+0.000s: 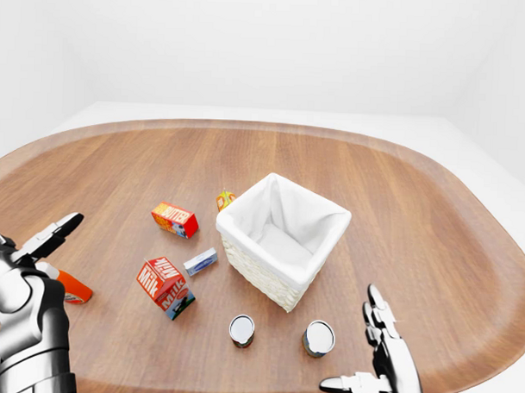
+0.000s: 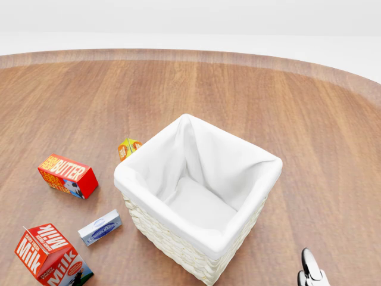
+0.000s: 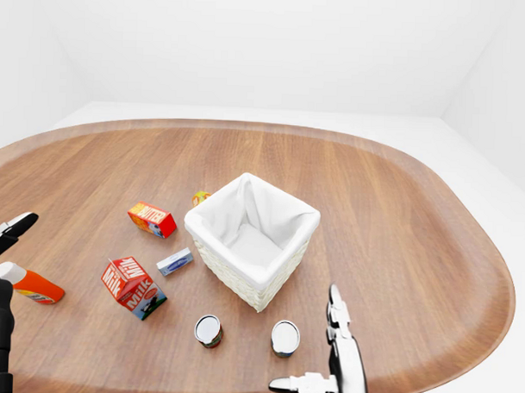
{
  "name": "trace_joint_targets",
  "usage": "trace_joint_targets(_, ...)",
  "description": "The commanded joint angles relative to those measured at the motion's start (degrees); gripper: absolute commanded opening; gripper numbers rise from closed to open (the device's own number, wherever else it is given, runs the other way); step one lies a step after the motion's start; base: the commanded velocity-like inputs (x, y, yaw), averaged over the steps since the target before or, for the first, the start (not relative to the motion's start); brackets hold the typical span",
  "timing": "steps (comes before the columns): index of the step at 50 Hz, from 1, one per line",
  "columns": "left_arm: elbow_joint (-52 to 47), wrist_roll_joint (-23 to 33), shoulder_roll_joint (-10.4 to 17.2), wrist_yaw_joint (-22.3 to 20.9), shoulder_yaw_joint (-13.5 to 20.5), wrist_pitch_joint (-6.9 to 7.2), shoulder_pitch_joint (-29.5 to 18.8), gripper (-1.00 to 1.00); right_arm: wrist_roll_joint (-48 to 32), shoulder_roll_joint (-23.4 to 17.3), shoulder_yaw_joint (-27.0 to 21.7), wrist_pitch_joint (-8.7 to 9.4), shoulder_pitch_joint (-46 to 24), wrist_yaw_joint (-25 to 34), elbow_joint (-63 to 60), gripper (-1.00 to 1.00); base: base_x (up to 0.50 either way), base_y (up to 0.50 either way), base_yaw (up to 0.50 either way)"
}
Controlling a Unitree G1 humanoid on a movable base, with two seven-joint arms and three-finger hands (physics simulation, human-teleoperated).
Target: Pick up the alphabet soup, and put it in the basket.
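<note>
Two cans with silver lids stand upright on the wooden table (image 1: pixel 417 219), below the basket in the left-eye view: one on the left (image 1: pixel 242 330) and one on the right (image 1: pixel 319 338). Their labels are too small to tell which is the alphabet soup. The white cloth-lined wicker basket (image 1: pixel 260 278) stands mid-table and is empty. My right hand (image 1: pixel 352 346) is open at the bottom right, just right of the right can and apart from it. My left hand (image 1: pixel 37 240) is open at the far left, holding nothing.
Left of the basket lie a red butter box (image 1: pixel 175 219), a red milk carton (image 1: pixel 164 286), a small blue-white box (image 1: pixel 201 262) and a small orange carton (image 1: pixel 225 199). An orange bottle (image 1: pixel 72 286) lies by my left hand.
</note>
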Motion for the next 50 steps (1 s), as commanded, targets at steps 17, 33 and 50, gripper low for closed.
trace_joint_targets(17, 0.45, 0.20, -0.12, -0.49, 0.07, 0.00, -0.17, 1.00, -2.43, -0.33, -0.31, 0.00, -3.43, -1.43, 8.95, 1.00, 0.00, 0.00, 0.00)
trace_joint_targets(33, 1.16, 0.28, -0.06, -0.50, -0.18, 0.00, -0.33, 1.00, -4.71, -0.66, -0.09, 0.00, -6.90, -2.99, 14.45, 1.00, 0.00, 0.00, 0.00)
trace_joint_targets(50, 0.76, 0.30, -0.16, -0.35, -0.22, 0.00, -0.16, 1.00, -7.03, -1.01, 1.13, 0.00, -9.91, -4.89, 16.95, 1.00, 0.00, 0.00, 0.00)
